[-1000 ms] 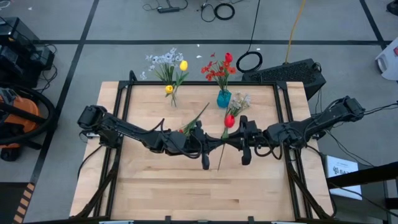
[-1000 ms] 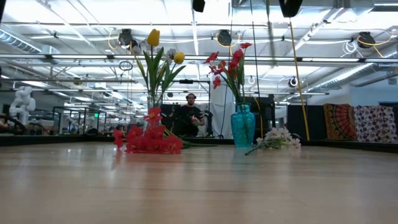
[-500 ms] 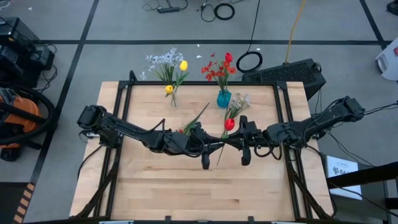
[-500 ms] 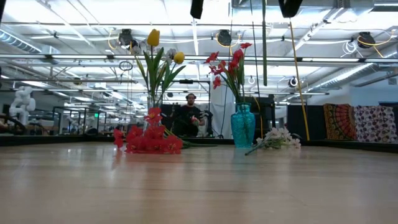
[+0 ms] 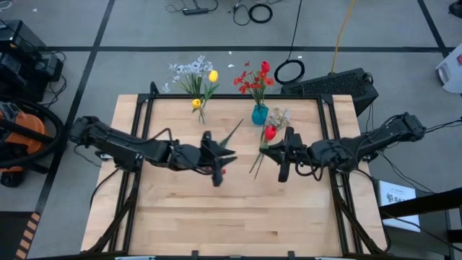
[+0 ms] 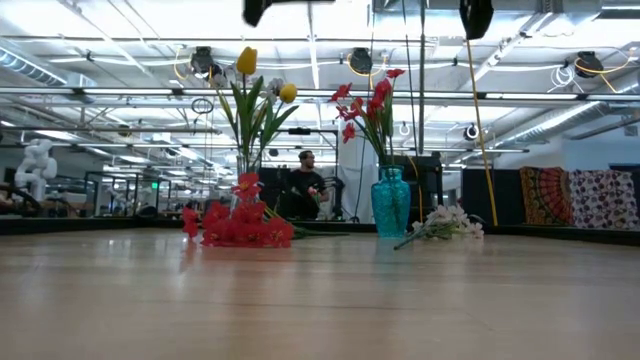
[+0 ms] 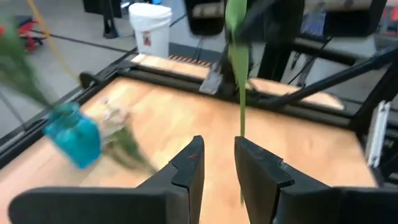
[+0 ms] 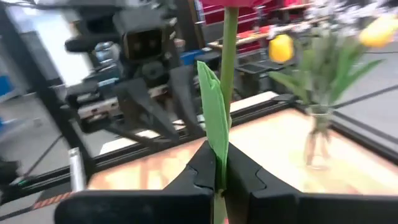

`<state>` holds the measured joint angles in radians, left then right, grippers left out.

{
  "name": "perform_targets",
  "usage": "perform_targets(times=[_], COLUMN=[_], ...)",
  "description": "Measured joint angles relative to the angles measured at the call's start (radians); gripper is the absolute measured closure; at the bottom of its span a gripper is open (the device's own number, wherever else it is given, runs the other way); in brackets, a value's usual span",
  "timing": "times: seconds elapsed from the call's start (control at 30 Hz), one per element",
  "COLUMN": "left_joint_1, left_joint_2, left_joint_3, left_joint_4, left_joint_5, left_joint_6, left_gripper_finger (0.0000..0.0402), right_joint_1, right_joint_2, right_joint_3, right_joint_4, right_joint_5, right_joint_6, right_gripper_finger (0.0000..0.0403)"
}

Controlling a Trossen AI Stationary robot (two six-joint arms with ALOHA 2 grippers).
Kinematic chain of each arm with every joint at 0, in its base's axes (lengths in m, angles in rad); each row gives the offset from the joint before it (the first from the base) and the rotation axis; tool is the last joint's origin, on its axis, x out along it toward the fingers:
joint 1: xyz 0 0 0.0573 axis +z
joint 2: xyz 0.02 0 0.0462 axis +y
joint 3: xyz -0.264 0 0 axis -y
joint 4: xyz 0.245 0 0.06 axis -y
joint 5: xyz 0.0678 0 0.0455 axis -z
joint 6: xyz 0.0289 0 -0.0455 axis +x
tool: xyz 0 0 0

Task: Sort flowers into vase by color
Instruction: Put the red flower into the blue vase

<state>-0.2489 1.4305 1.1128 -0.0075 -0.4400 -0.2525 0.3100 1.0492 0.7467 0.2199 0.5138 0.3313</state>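
Right gripper (image 5: 283, 156), above the counter (image 5: 180, 209) right of centre, fingers clamped on the stem of a red tulip (image 5: 270, 133). Left gripper (image 5: 219, 160), near centre, fingers narrowly parted and holding nothing. Red spray (image 6: 236, 222) lying on the counter; blue vase (image 5: 259, 114) at the far edge.

Orange vacuum (image 5: 18, 141) on floor left of table. Black case (image 5: 336, 88) at the table's far right corner; white bucket (image 7: 150, 27) beyond table edge. Person (image 6: 305, 190) seated in background.
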Motion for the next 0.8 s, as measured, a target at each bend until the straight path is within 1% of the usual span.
perform_targets(times=[0.07, 0.17, 0.27, 0.43, 0.53, 0.63, 0.8], left_joint_1=[0.008, 0.020, 0.033, 0.056, 0.059, 0.061, 0.092], left_joint_2=[-0.066, -0.172, -0.283, -0.473, -0.577, -0.679, -0.846], left_joint_3=[-0.088, -0.235, -0.379, -0.556, -0.616, -0.648, -0.666], left_joint_4=[0.018, 0.155, 0.248, 0.267, 0.268, 0.219, 0.043], left_joint_5=[-0.009, -0.011, -0.013, -0.013, -0.012, -0.013, -0.013], left_joint_6=[-0.003, -0.004, -0.005, -0.054, -0.051, -0.014, 0.004], left_gripper_finger=[0.0312, 0.0315, 0.0316, 0.0316, 0.0316, 0.0316, 0.0316], right_joint_1=[-0.028, -0.079, -0.133, -0.239, -0.313, -0.384, -0.491], right_joint_2=[0.000, 0.000, 0.000, 0.000, 0.000, 0.000, 0.000], right_joint_3=[0.000, 0.000, 0.000, 0.000, 0.000, 0.000, 0.000], right_joint_4=[-0.002, -0.019, -0.007, 0.028, 0.071, 0.135, 0.207], right_joint_5=[0.007, 0.007, 0.006, 0.005, -0.008, -0.019, -0.020], right_joint_6=[0.001, 0.031, 0.047, 0.042, 0.021, -0.015, -0.084], right_gripper_finger=[0.0400, 0.0401, 0.0401, 0.0402, 0.0402, 0.0402, 0.0403])
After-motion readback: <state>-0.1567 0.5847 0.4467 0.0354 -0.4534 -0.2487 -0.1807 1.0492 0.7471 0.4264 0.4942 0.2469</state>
